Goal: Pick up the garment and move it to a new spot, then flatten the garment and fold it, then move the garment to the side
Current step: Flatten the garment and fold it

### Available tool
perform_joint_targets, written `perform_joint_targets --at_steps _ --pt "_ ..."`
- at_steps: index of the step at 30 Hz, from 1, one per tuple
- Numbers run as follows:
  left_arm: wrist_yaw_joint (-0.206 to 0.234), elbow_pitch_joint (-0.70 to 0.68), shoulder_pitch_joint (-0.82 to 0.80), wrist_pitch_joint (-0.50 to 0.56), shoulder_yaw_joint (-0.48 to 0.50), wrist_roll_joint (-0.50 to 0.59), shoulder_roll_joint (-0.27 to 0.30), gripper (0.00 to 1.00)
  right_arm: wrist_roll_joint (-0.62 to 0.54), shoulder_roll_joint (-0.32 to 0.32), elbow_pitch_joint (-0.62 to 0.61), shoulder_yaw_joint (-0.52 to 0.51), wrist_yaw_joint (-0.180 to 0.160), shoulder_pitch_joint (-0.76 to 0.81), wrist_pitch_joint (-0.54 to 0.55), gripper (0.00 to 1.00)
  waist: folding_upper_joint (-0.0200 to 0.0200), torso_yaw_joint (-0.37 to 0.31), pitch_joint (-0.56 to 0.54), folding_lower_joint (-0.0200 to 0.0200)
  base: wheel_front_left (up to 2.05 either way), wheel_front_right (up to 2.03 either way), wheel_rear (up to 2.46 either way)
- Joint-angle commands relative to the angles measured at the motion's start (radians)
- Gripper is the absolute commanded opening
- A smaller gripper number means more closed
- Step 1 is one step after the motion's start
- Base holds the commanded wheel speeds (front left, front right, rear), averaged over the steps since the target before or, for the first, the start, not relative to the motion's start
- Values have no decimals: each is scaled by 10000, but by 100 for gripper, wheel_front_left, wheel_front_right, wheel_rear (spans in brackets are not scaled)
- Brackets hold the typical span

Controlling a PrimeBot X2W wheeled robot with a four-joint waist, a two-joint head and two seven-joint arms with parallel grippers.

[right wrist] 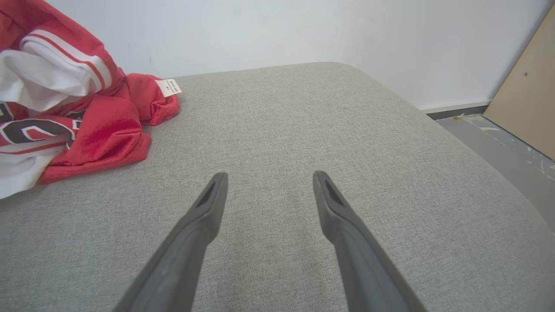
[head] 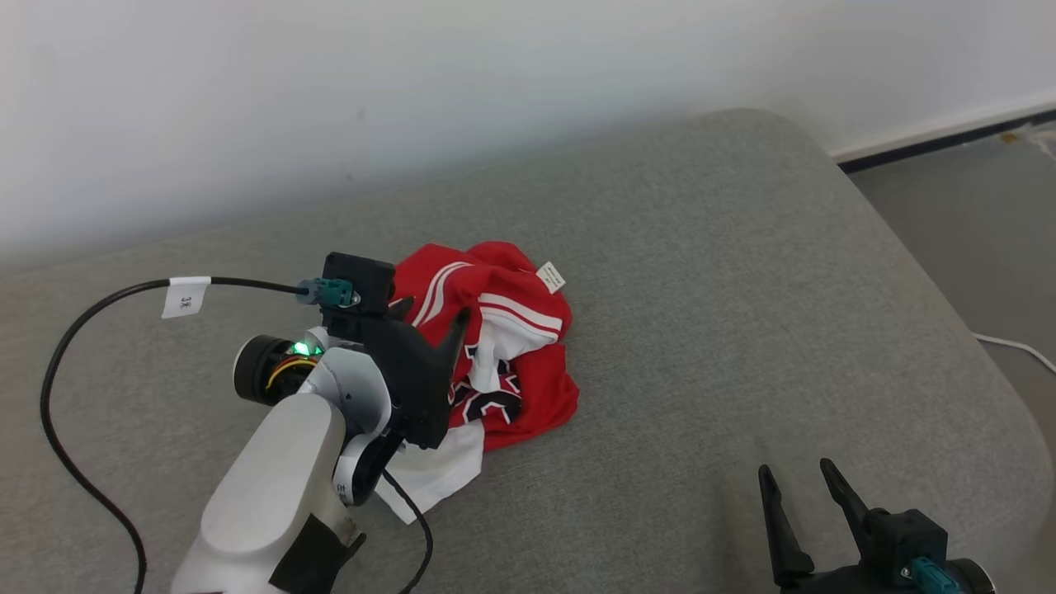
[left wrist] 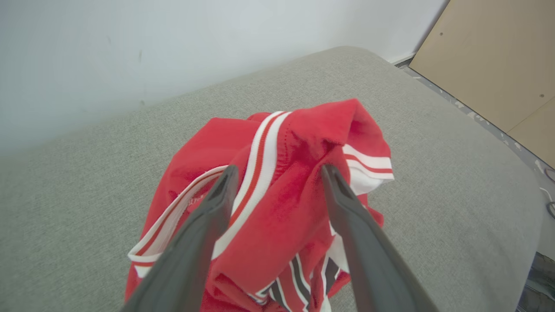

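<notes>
The garment (head: 495,346) is a red jersey with white stripes and black lettering, lying crumpled in a heap on the grey cushion (head: 726,289). My left gripper (head: 433,318) hovers over the heap's left side, open, with red fabric (left wrist: 277,190) showing between its two fingers. In the left wrist view the fingers (left wrist: 208,225) straddle a raised fold with a white-striped edge. My right gripper (head: 796,483) stands open at the lower right, well clear of the jersey, with bare cushion between its fingers (right wrist: 199,216). The right wrist view has the jersey (right wrist: 78,125) at its upper left.
A black cable (head: 91,330) with a white tag loops over the cushion to the left arm's wrist. The cushion's rounded right edge (head: 973,330) drops to a grey floor (head: 990,206). A white wall (head: 412,99) runs behind. A tan board (left wrist: 498,65) leans at the right.
</notes>
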Motion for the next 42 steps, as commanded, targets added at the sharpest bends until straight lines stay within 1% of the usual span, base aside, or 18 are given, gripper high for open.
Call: perform_joint_targets --at_steps 1,2,3,4,7,11,15,19,22,26,28,30,32,35,36,39,41,42 --pt "52 77 -138 -70 31 -20 -3 65 80 11 16 16 -21 -78 -64 100 -1 -333 291 -2 0 0 0" --pt "71 182 -177 -101 33 -43 -38 36 80 11 43 25 -21 -82 -64 100 -1 -346 295 -2 0 0 0" --pt "73 238 -227 -167 13 -25 -79 4 98 11 67 45 -21 -99 -90 100 -1 -346 301 -2 0 0 0" --pt "75 315 -274 -223 -7 -29 -118 0 116 11 91 71 -21 -128 -111 100 -1 -337 306 -2 0 0 0" --pt "117 551 -397 -457 -68 -36 -218 0 127 11 153 162 -21 -200 -148 100 -1 -267 265 -2 0 0 0" --pt "169 748 -610 -1088 -219 66 -395 0 37 9 148 249 -21 -199 -130 100 -1 -130 150 -2 0 0 0" --pt "105 926 -837 -1532 -437 -64 -517 0 -46 9 79 285 -21 -106 -57 100 -1 6 -28 -2 0 0 0" --pt "58 1065 -987 -1591 -782 -241 -607 0 -97 8 -28 337 -21 26 34 100 -1 62 -181 -2 0 0 0" --pt "1 839 -1289 -1906 -962 -357 -612 0 -117 9 -107 302 -21 164 101 100 -1 121 -279 -2 0 0 0" --pt "66 349 -2082 -2665 -1138 -324 -652 0 -198 8 -224 289 -21 275 188 100 -1 195 -384 -2 0 0 0" --pt "107 -127 -2520 -3068 -1308 -728 -659 0 -218 11 -282 305 -21 345 256 100 -1 216 -443 -2 0 0 0" --pt "347 -621 -2902 -3407 -1488 -1074 -642 0 -220 6 -364 264 -21 398 305 100 -1 293 -482 -2 0 0 0" --pt "714 -1066 -2980 -3686 -1516 -1420 -617 0 -219 11 -458 202 -21 449 346 100 -1 437 -524 -2 0 0 0" --pt "1413 -1584 -2300 -3886 -1278 -1722 -568 0 -199 9 -583 56 -21 617 369 100 -1 801 -552 -2 0 0 0" --pt "1413 -1584 -2300 -3886 -1278 -1722 -568 0 -199 9 -583 56 -21 617 369 100 -1 801 -552 -2 0 0 0" --pt "2144 -1954 -743 -4039 -802 -1971 -97 0 -150 9 -668 -80 -21 698 372 100 -1 1260 -505 -2 0 0 0" --pt "2472 -2073 500 -4086 -546 -2233 243 0 -115 14 -715 -99 -21 686 389 100 -1 1546 -417 -2 0 0 0" --pt "2568 -2062 1081 -4091 -491 -2316 428 0 -118 12 -738 -90 -21 653 408 100 -1 1674 -381 -2 0 0 0"
